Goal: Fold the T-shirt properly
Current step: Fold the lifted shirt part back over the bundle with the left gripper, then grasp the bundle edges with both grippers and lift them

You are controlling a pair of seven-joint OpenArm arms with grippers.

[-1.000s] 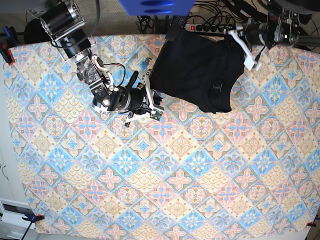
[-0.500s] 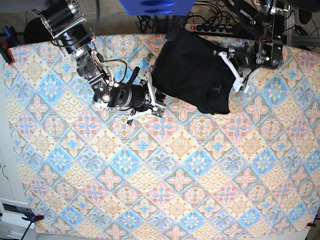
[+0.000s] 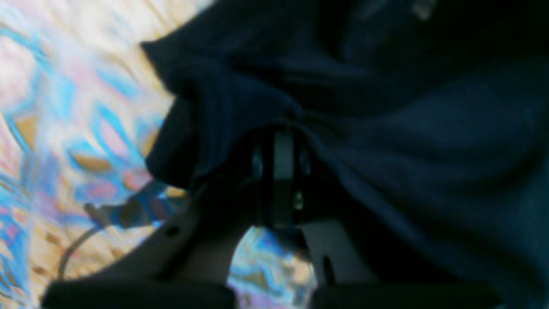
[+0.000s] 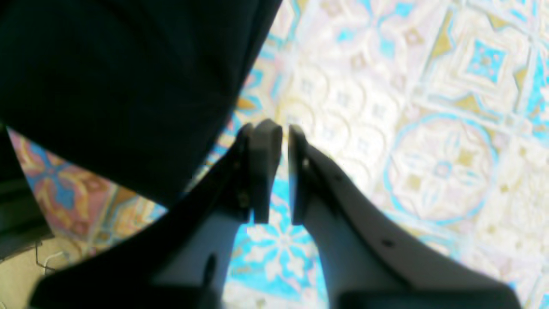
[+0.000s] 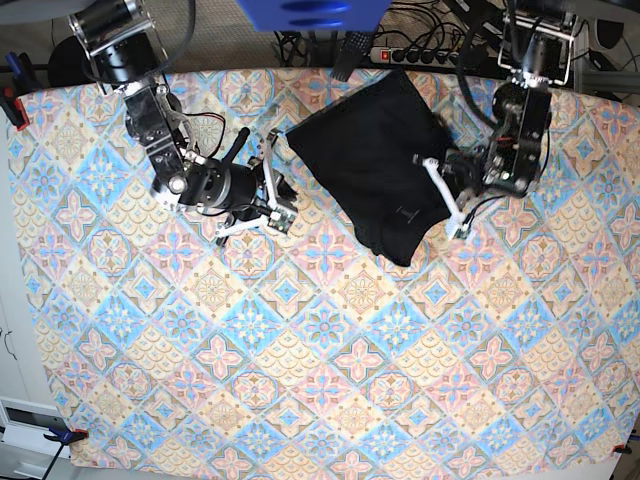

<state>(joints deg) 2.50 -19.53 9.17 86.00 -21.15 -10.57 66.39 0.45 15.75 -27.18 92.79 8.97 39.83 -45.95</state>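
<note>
The black T-shirt (image 5: 365, 160) lies bunched at the back middle of the patterned tablecloth (image 5: 320, 350), with a small pale mark (image 5: 407, 212) near its front edge. My left gripper (image 5: 443, 197) is at the shirt's right edge. In the left wrist view the gripper (image 3: 281, 141) is shut on a fold of the T-shirt (image 3: 407, 141), and the cloth drapes over the fingers. My right gripper (image 5: 282, 187) is just left of the shirt. In the right wrist view the gripper (image 4: 284, 159) is shut and empty, beside the shirt's edge (image 4: 128, 86).
A power strip (image 5: 420, 55) and cables lie behind the table's back edge. A blue object (image 5: 310, 12) hangs at the top. Clamps hold the cloth at the left edge (image 5: 12, 103) and the front left corner (image 5: 65, 435).
My left arm has come down and to the left, holding the shirt's right side, and the shirt has shifted left and forward. My right arm has barely moved.
</note>
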